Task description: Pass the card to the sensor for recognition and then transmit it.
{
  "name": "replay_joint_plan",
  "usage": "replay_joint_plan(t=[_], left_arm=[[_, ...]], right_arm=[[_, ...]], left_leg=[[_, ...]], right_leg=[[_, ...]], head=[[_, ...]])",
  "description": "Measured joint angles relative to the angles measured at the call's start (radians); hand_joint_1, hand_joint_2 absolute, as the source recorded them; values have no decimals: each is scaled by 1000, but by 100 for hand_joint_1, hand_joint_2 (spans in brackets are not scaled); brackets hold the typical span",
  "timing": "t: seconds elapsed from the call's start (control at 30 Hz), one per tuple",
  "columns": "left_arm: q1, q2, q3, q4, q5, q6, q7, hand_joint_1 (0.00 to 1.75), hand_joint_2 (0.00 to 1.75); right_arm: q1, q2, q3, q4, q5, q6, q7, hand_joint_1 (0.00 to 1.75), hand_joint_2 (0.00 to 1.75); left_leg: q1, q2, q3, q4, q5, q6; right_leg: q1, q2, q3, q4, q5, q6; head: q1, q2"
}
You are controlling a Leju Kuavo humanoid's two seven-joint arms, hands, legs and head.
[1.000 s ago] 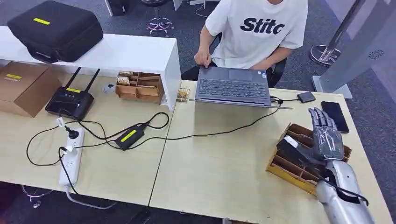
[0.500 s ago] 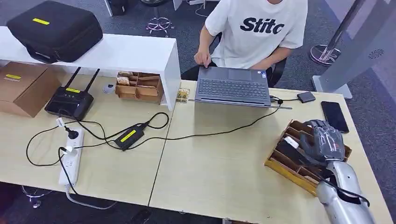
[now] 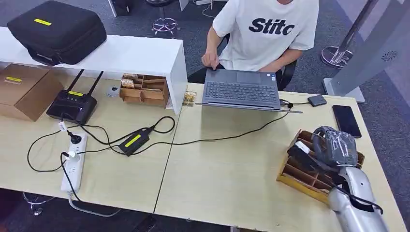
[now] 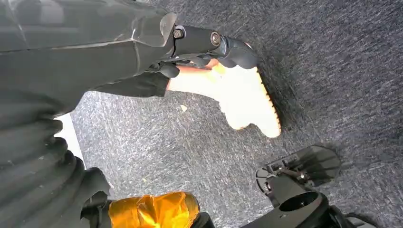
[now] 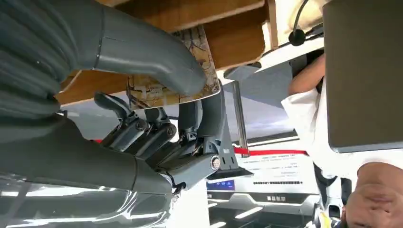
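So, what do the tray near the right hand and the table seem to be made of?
The tray looks like thin plywood or stiff brown board: matte, with pale raw edges on its dividers. The table seems a light wood-grain laminate, smooth with low sheen; whether it is solid wood cannot be told. The right hand is over the tray.

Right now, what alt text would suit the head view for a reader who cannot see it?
The robot's right hand curls over a wooden divided tray at the desk's right edge. Across the desk, a person in a white T-shirt sits at a laptop.
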Motion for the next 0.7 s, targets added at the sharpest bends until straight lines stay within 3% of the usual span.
replay_joint_plan(t=[0.7], left_arm=[[0, 0, 0, 0, 2, 3, -5, 0, 175]], right_arm=[[8, 0, 0, -53, 16, -32, -15, 175, 175]], left_leg=[[0, 0, 0, 0, 0, 0]], right_leg=[[0, 0, 0, 0, 0, 0]], head=[[0, 0]])
